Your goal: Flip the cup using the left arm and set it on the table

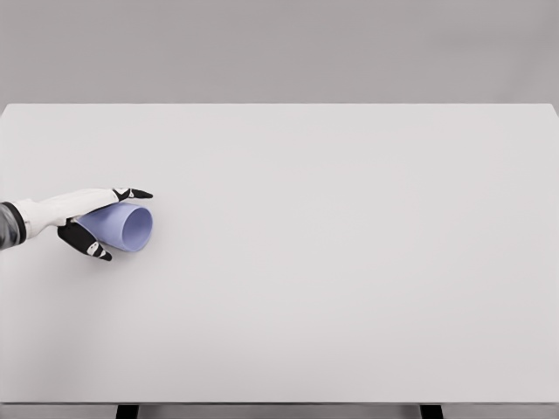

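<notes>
A light purple cup (125, 226) lies on its side at the left of the white table (349, 262), with its open mouth facing right. My left hand (109, 223) comes in from the left edge and is wrapped around the cup. One black-tipped finger (133, 193) runs over the cup's top and another (90, 247) curls under its lower left side. Whether the cup rests on the table or is lifted a little off it cannot be told. The right arm is out of view.
The table's near edge runs along the bottom of the view, with two dark legs (127, 411) below it. A plain grey wall stands behind the table.
</notes>
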